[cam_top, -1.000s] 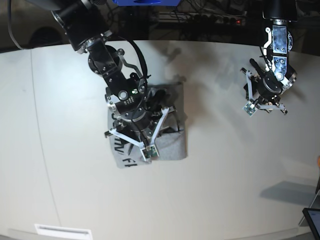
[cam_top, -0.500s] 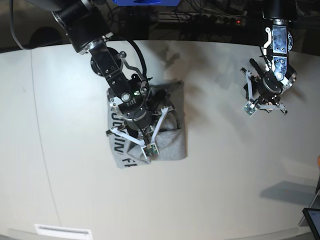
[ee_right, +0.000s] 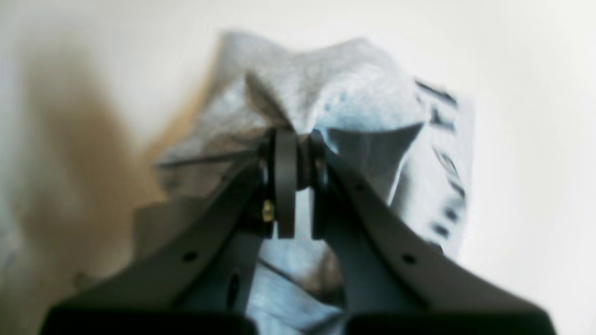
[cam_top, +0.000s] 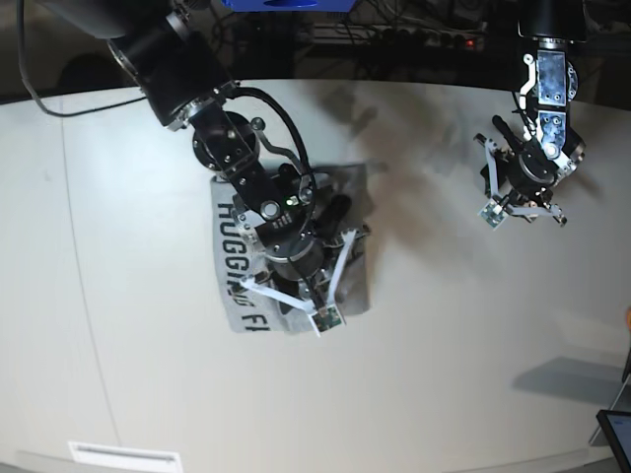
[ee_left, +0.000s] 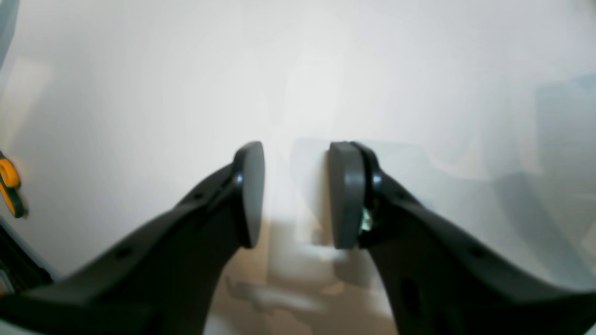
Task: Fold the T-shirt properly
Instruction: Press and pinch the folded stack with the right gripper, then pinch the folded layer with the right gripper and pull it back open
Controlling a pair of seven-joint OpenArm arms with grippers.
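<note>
The right gripper (ee_right: 298,186) has its jaws clenched on a pinch of grey cloth, and the fabric rises to a small peak right at the fingertips. That cloth is the T-shirt (ee_right: 354,111), which spreads out beyond the jaws in soft folds. Black block letters run down its right-hand edge in the right wrist view, blurred there. In the base view the T-shirt (cam_top: 237,296) lies folded into a rough rectangle on the table (cam_top: 444,374), left of centre, with the lettering along its left side. The right gripper (cam_top: 296,258) sits over the middle of the folded shirt and hides much of it.

The left gripper (ee_left: 295,195) has its jaws apart with nothing between them; only the pale table (ee_left: 139,93) shows through the gap. A small orange and black object (ee_left: 9,186) sits at the left edge of the left wrist view, too blurred to name. In the base view the left gripper (cam_top: 523,202) hangs over bare table near the far right, well apart from the shirt.
</note>
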